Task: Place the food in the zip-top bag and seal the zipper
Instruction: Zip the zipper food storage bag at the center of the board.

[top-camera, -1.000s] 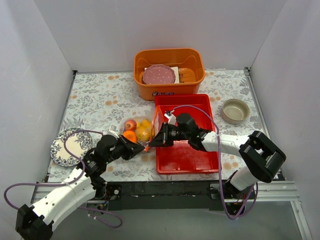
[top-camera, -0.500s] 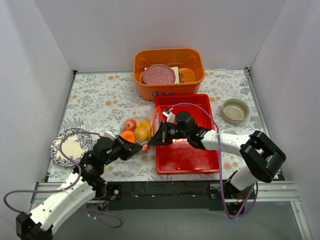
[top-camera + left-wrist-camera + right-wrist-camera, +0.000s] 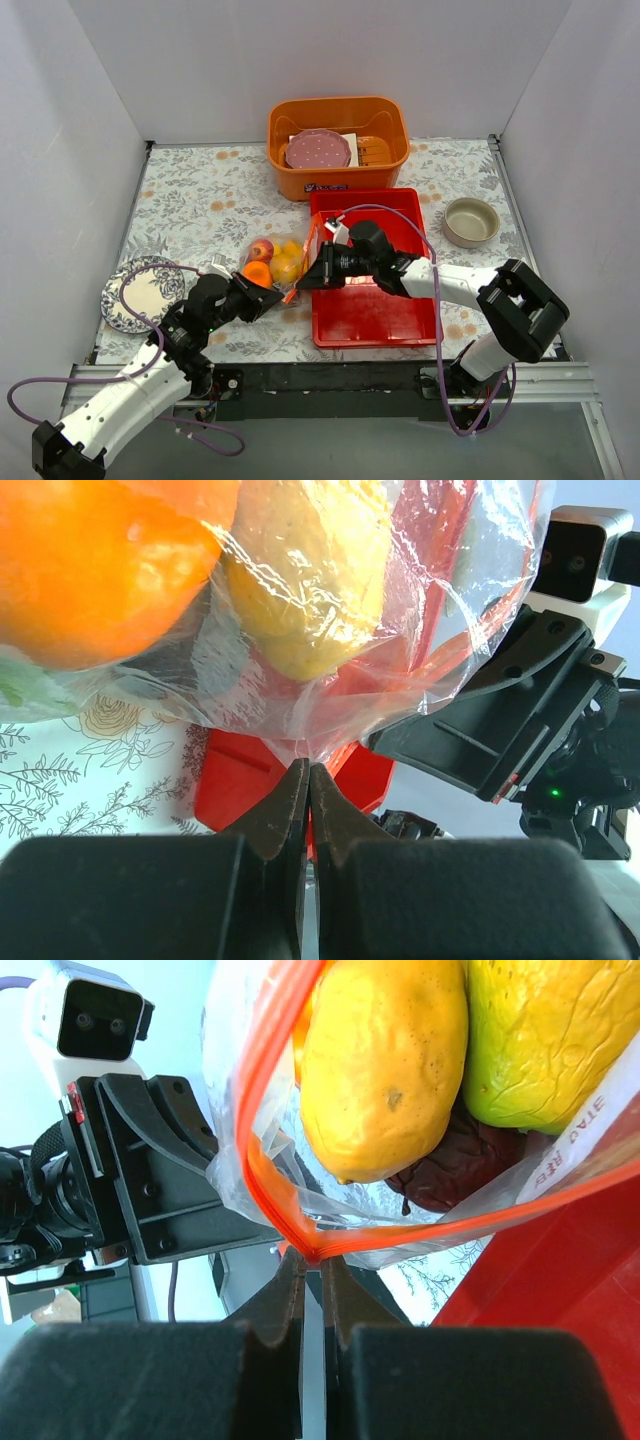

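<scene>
Here: bag (image 3: 280, 262), thin crinkly film loaded with food (image 3: 385, 1070), slung just left of tray (image 3: 380, 315). Probably light, soft and slippery; best held by stiffer zipper (image 3: 245, 1130). Right gripper (image 3: 312, 1260) pinching zipper's end, left gripper (image 3: 308, 775) pinching bare film. Mouth seemingly unsealed.

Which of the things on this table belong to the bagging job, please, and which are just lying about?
In the job: zip-top bag, food inside it, zipper, left hand pinching the bag, right hand pinching the zipper.
Lying about: orange bin, pink plate, red tray, bowl, patterned plate.
</scene>
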Motion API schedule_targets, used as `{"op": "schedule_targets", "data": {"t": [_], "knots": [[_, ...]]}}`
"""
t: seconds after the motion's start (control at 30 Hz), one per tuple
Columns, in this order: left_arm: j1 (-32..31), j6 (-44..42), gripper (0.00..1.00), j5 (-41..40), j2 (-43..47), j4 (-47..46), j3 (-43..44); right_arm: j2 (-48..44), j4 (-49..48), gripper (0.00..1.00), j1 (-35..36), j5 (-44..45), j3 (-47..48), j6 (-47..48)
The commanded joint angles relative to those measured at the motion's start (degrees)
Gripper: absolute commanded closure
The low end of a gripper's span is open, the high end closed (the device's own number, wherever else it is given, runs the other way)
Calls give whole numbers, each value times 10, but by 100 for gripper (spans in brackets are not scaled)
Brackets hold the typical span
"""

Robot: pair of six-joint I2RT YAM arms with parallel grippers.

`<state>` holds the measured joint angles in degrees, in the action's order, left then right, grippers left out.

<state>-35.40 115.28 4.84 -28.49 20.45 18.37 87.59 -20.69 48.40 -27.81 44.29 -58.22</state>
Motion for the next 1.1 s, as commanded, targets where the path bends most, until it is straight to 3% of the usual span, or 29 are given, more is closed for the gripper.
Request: {"op": "schedule_targets", "data": {"t": [0.0, 1.07], "knots": [[0, 64, 100, -27, 2, 43, 14, -1, -1, 99, -16, 14, 21, 14], [0, 53, 100, -19, -12, 70, 31, -20, 27, 98, -60, 11, 22, 34]]}}
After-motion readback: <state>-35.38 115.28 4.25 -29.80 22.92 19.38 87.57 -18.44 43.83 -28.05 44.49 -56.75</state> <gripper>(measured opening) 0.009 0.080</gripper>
